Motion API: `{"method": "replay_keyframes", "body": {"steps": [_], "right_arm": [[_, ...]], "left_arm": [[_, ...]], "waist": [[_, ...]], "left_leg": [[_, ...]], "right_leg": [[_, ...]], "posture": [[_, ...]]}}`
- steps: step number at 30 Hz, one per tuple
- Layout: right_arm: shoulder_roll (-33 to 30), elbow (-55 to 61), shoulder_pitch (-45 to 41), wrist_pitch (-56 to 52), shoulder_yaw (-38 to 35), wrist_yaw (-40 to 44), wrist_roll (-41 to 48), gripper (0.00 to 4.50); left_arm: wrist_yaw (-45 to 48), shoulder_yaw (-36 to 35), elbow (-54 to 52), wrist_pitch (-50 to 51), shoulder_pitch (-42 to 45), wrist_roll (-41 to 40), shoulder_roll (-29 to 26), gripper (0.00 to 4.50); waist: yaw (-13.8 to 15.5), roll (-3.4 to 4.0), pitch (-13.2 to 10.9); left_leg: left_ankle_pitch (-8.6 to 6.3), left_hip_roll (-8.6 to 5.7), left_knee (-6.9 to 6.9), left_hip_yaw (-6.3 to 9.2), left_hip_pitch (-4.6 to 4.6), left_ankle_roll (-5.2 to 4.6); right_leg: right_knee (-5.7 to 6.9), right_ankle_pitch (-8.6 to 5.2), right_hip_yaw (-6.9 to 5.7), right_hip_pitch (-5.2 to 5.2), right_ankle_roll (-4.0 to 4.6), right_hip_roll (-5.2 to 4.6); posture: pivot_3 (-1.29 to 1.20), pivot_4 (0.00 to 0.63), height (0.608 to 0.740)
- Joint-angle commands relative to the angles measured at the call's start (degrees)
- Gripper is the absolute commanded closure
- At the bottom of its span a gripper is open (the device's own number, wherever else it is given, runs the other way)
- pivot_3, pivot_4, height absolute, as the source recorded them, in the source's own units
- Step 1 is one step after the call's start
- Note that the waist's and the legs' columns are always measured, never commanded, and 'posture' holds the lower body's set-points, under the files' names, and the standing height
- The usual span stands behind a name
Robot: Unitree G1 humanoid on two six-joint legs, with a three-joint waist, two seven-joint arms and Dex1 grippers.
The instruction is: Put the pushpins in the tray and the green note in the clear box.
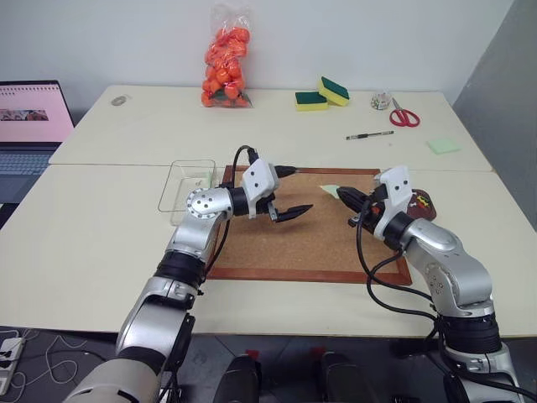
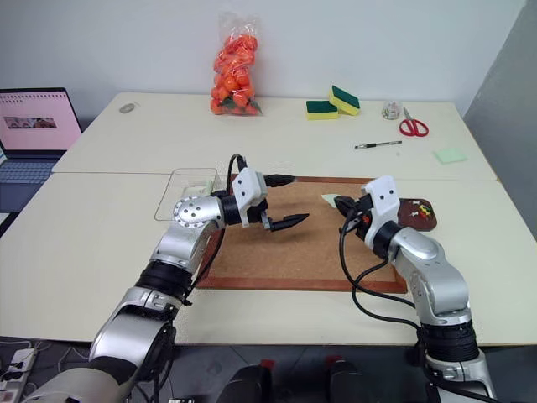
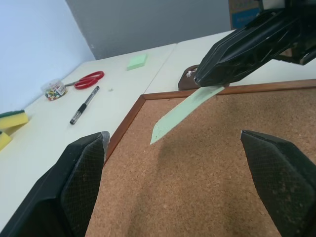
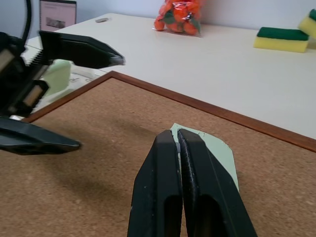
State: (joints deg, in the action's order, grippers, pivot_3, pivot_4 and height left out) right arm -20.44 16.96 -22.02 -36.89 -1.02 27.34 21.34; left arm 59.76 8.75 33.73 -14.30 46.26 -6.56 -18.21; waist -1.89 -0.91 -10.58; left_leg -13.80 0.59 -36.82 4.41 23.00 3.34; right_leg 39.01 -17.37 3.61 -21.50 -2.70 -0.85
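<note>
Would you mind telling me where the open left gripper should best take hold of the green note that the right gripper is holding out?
Probably the free end of the green note. The right gripper pinches one end, and the rest juts out on edge above the cork board toward the open left gripper. Come in level from that side, one finger on each side of the sheet.
</note>
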Motion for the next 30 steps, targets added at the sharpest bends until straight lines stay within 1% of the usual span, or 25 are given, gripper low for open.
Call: {"method": "replay_keyframes", "body": {"steps": [1, 8, 15, 18, 20, 25, 30], "right_arm": [[-0.54, 4.15, -1.59, -1.89, -0.72, 0.45, 2.32, 4.5], [-0.54, 6.74, -2.19, -6.41, -1.27, 0.56, 6.17, 4.5], [-0.9, 8.05, -3.06, -9.27, -1.68, 0.26, 9.22, 4.5], [-0.89, 8.51, -3.19, -10.03, -1.71, 0.12, 10.16, 4.5], [-0.92, 8.77, -3.21, -10.39, -1.73, -0.08, 10.68, 4.5], [-0.97, 9.33, -3.15, -11.08, -1.72, -0.49, 11.52, 4.5], [-0.96, 9.63, -3.09, -11.49, -1.67, -0.93, 12.11, 4.5]], "left_arm": [[3.09, 1.1, 2.37, -4.79, 2.79, 0.93, -0.08, 0.01], [4.98, 2.17, 7.95, -11.67, 5.51, 3.01, 0.8, 0.01], [5.19, 2.39, 13.92, -15.76, 8.78, 4.49, 1.67, 0.01], [5.63, 2.89, 15.9, -17.85, 9.75, 5.48, 1.7, 0.48], [5.95, 3.18, 17.03, -19.12, 10.16, 6.16, 1.69, 0.95], [6.95, 4.03, 19.04, -22.16, 10.47, 7.52, 1.73, 1.9], [6.07, 4.2, 20.51, -24.68, 10.85, 8.55, 1.81, 2.97]], "waist": [[0.0, 0.0, 0.0], [0.02, -0.01, 0.0], [0.01, -0.02, -0.01], [0.01, -0.02, -0.01], [-0.01, -0.02, -0.01], [0.0, -0.02, -0.01], [-0.01, -0.02, -0.01]], "left_leg": [[0.0, 0.0, 0.0, 0.0, 0.0, 0.0], [0.0, 0.0, 0.0, 0.01, 0.02, 0.0], [0.0, 0.0, -0.01, 0.02, 0.04, 0.0], [0.0, -0.01, -0.01, 0.02, 0.05, 0.0], [0.0, 0.0, 0.0, 0.02, 0.05, 0.0], [0.0, 0.0, 0.0, 0.02, 0.06, -0.01], [0.0, 0.0, -0.01, 0.02, 0.08, -0.01]], "right_leg": [[0.0, 0.0, 0.0, -0.01, 0.0, 0.0], [0.0, 0.0, 0.0, -0.01, 0.0, 0.01], [0.0, 0.0, -0.01, -0.03, 0.0, 0.02], [0.0, 0.0, -0.01, -0.03, 0.0, 0.02], [0.0, 0.0, -0.01, -0.05, 0.0, 0.02], [0.0, 0.0, -0.01, -0.06, 0.0, 0.03], [0.0, 0.0, -0.01, -0.08, 0.0, 0.03]], "posture": [[0.0, 0.15, 0.74], [0.0, 0.15, 0.74], [0.0, 0.15, 0.74], [0.0, 0.15, 0.74], [0.0, 0.15, 0.74], [0.0, 0.15, 0.74], [0.0, 0.15, 0.74]]}}
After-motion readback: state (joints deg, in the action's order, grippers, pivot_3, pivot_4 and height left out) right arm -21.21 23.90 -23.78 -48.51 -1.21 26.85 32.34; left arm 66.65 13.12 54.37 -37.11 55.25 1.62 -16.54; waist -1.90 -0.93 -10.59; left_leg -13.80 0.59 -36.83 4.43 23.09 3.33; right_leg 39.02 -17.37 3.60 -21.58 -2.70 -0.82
